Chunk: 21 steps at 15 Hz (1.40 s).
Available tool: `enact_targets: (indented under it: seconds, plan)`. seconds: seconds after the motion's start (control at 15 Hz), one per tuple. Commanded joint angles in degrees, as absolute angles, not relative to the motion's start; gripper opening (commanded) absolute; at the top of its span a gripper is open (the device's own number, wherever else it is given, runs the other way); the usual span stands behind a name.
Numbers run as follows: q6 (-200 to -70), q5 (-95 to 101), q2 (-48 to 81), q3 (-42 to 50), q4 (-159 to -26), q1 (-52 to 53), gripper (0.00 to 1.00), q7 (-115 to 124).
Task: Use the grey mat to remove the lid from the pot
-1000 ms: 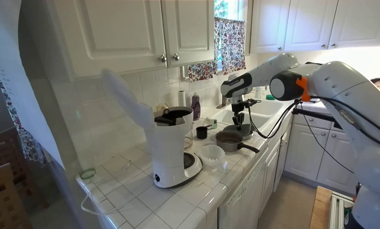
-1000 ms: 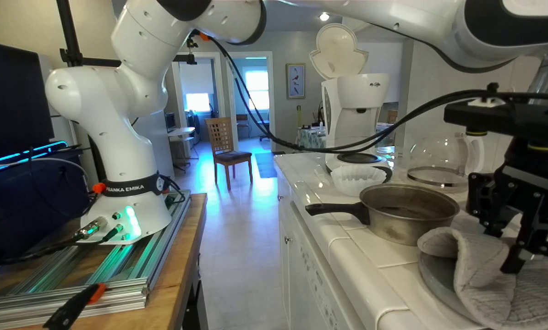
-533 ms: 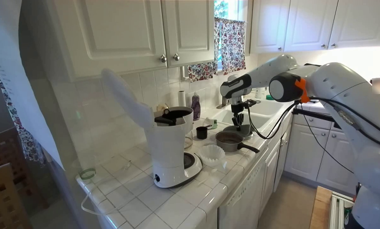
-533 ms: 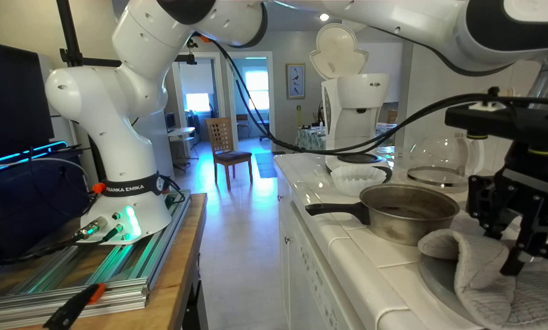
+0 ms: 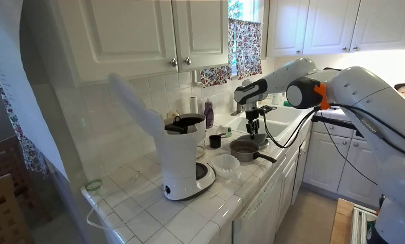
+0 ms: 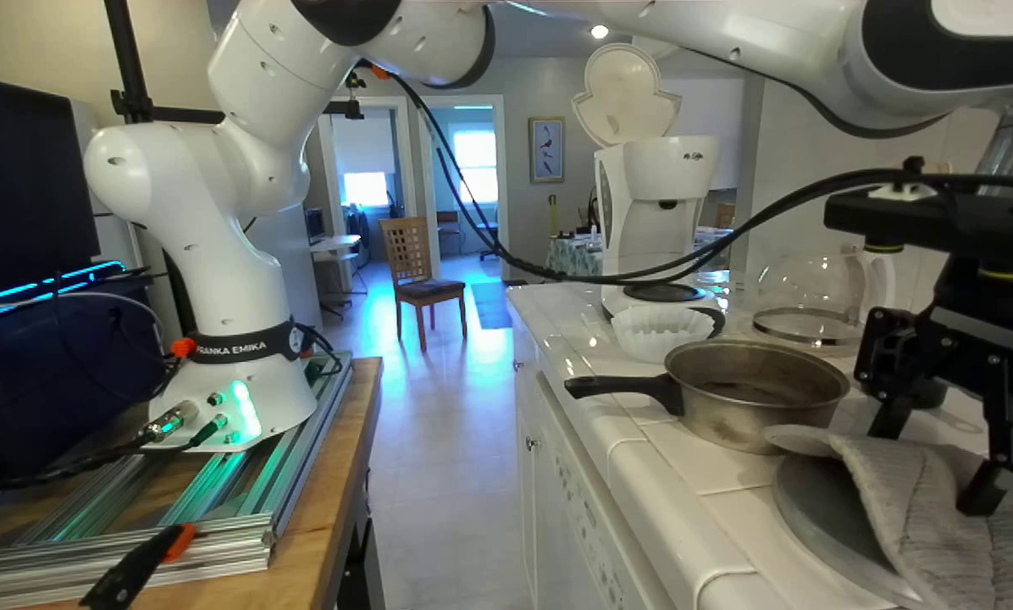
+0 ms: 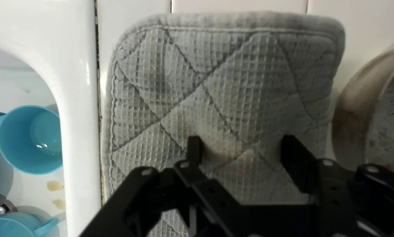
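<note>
Slackened from its earlier fold, the grey mat (image 6: pixel 930 507) drapes over the lid (image 6: pixel 822 512) at lower right in an exterior view, under the gripper (image 6: pixel 932 462), fingers spread apart. Just beside stands the pot (image 6: pixel 739 420); beyond, a white dish (image 6: pixel 661 332) and, behind cables (image 6: pixel 849 178), a coffee maker (image 6: pixel 667 171).

1. Arm (image 5: pixel 365 86) is showing glossy wht shell, rounded jts, blk bands (image 6: pixel 345 19), small screw recesses (image 6: pixel 114 161).
2. Orange patch (image 5: pixel 322 95) is marking one jt.
3. Blk cables (image 6: pixel 595 278) are looping off the arm.
4. Base (image 6: pixel 244 407) is glowing grn; blk collar (image 6: pixel 257 343) is reading "FRANKA EMIKA".
5. Blk gripper (image 7: pixel 241 144) is showing jointed links w/ silver screws (image 7: pixel 184 164).
</note>
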<state>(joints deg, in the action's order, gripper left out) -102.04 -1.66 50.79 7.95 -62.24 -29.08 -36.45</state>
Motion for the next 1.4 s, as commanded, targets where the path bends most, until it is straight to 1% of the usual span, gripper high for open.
enact_targets:
  seconds: [0.0, 0.13, 0.33, 0.8, 1.33]
  plan:
    - [-100.76, -0.94, 51.54, 8.27, -60.0, -28.77, 0.97, -36.44]
    - [-101.41, -0.85, 50.88, 8.39, -60.5, -28.57, 1.0, -36.21]
    - [-102.47, -0.81, 49.52, 8.51, -61.41, -28.17, 1.0, -35.93]
    - [-106.03, -2.3, 42.01, 7.58, -67.88, -26.28, 1.0, -35.1]
    - [-106.07, -4.42, 33.83, 6.46, -76.88, -24.41, 1.0, -32.04]
